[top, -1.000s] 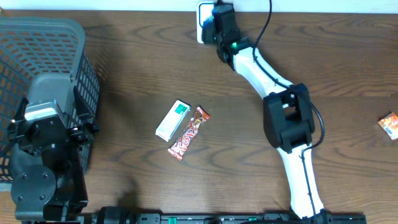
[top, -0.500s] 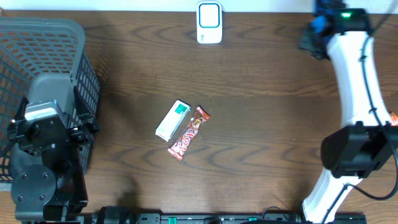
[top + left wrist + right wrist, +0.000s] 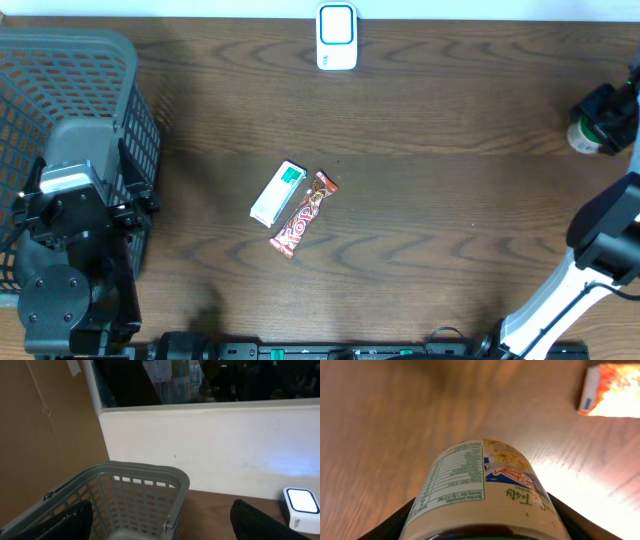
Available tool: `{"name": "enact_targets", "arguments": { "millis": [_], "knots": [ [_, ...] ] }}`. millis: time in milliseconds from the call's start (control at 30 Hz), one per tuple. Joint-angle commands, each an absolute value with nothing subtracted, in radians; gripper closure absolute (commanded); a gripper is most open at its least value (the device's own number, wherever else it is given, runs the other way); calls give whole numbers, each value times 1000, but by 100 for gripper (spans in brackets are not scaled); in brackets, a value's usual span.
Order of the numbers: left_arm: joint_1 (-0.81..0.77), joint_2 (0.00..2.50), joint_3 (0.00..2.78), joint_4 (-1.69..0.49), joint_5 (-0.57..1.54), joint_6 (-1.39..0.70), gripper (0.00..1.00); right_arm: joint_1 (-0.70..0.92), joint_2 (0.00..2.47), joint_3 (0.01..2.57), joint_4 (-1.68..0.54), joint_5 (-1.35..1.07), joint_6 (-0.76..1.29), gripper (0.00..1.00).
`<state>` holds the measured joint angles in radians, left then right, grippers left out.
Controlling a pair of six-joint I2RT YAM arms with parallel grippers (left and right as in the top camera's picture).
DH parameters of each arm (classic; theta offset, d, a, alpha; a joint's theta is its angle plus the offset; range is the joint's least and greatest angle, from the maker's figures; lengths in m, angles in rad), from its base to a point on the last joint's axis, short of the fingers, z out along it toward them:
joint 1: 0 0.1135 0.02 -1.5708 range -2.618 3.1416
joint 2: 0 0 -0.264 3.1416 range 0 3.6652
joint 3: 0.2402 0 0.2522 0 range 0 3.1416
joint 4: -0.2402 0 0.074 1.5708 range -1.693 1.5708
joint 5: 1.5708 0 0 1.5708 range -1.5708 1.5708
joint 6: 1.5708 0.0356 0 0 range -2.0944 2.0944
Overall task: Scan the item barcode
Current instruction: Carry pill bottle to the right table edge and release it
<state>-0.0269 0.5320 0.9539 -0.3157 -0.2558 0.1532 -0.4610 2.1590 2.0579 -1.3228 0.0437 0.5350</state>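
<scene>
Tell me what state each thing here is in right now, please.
jar: gripped by the right end effector, label facing its camera.
right end effector: shut on the jar.
left end effector: open, empty, above the basket.
basket: upright, inside mostly hidden.
scanner: screen lit.
white-green box: lying flat on the table.
candy bar: lying flat beside the box, wrapped.
orange packet: lying on the table, blurred.

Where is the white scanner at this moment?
In the overhead view the white scanner sits at the table's far edge, near the middle, well beyond the white box and the candy bar.
</scene>
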Motion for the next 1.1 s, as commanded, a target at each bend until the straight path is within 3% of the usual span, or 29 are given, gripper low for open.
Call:
{"name": "enact_targets", "arguments": {
  "millis": [0, 200, 467, 767, 833, 867, 1067],
  "knots": [
    [-22, 529, 951, -314, -246, 144, 13, -508, 2221, 2060, -1328, 17, 588, 55],
    [-22, 529, 951, -357, -246, 144, 13, -567, 2313, 2060, -1320, 17, 604, 55],
    [-22, 529, 951, -591, -246, 144, 13, -612, 2365, 2060, -1296, 26, 605, 53],
    [-22, 529, 951, -1014, -246, 144, 13, -633, 2362, 2061, -1283, 76, 605, 35],
    [-22, 529, 951, -1096, -246, 144, 13, -638, 2360, 2063, -1283, 77, 605, 17],
    [-22, 529, 951, -1128, -246, 144, 13, -641, 2354, 2067, -1287, 76, 605, 1],
    [-22, 529, 951, -1292, -246, 144, 13, -641, 2210, 2074, -1261, 78, 604, 1]
  ]
}}
